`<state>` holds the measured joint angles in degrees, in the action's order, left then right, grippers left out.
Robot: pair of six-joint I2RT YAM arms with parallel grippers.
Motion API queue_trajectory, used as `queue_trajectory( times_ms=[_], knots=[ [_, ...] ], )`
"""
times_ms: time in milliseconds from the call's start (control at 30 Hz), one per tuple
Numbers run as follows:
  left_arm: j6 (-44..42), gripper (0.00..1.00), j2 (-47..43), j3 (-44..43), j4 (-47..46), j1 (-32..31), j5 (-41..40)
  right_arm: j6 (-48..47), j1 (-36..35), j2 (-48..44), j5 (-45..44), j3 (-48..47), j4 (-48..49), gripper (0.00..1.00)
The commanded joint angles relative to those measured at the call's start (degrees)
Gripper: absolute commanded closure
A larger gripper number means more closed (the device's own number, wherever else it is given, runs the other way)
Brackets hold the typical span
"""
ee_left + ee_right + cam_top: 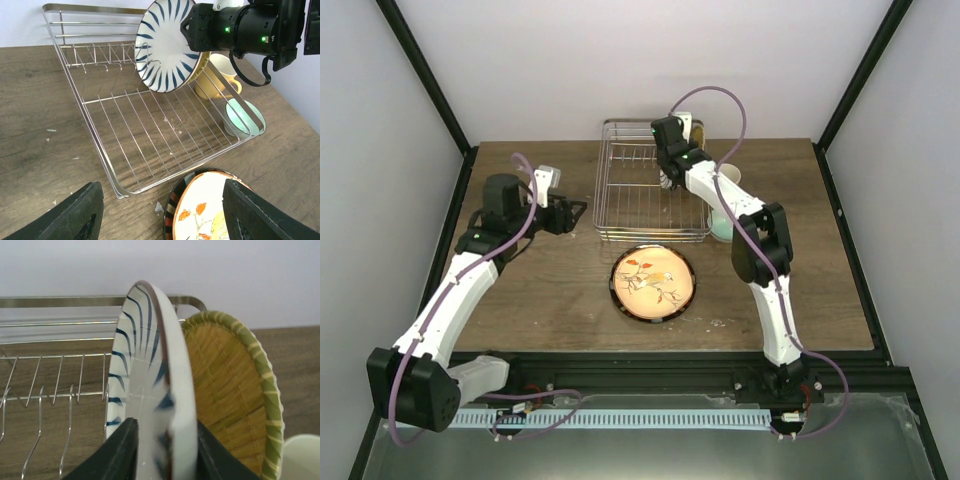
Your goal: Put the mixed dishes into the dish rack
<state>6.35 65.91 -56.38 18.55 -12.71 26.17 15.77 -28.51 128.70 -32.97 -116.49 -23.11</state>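
Right jaws pinch striped plate [140, 365] rim beside woven plate [225, 385]; left jaws wide, empty.

The left arm [455, 300] and right arm [775, 315] share white links, black joints and lavender cables [712, 89]. Two green lights [227, 29] glow on the right one's black wrist, at one o'clock in the left wrist view.

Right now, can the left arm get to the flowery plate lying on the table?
Probably yes. The open left end effector hangs near the flowery plate, and nothing stands between them.
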Motion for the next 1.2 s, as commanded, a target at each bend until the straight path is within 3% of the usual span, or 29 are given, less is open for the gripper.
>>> queue_trajectory(
  times_ms=[0,300,500,600,733,833,1000,1167],
  knots=[
    [-0.46,0.33,0.60,-0.07,-0.55,-0.44,0.99,3.10,0.30,-2.76,-0.34,0.50,-1.95,0.70],
    [-0.32,0.33,1.16,0.00,-0.41,-0.45,1.29,-1.11,0.30,-5.77,-4.94,-0.26,-3.15,0.47],
    [-2.64,0.33,1.92,0.08,3.49,-0.55,2.65,-3.96,-0.82,-12.96,-6.22,0.10,-5.68,0.43],
    [-4.49,0.33,3.07,-0.08,8.39,-0.69,2.40,-6.61,-1.35,-21.10,2.83,6.11,-3.79,0.39],
    [-6.57,0.33,3.37,-0.03,15.03,-1.94,-0.45,-4.11,0.37,-38.27,21.03,23.57,0.90,0.37],
    [-6.13,0.33,4.40,0.44,16.45,-3.64,1.10,-1.98,1.43,-47.85,28.54,33.17,-0.99,0.40],
    [-6.69,0.34,10.59,-2.07,21.74,-7.51,5.07,0.32,1.35,-53.06,33.01,40.17,-13.94,0.52],
    [-6.79,0.35,15.67,-4.61,25.00,-12.15,1.23,3.03,1.27,-56.23,40.40,51.44,-17.21,0.57]
  ],
)
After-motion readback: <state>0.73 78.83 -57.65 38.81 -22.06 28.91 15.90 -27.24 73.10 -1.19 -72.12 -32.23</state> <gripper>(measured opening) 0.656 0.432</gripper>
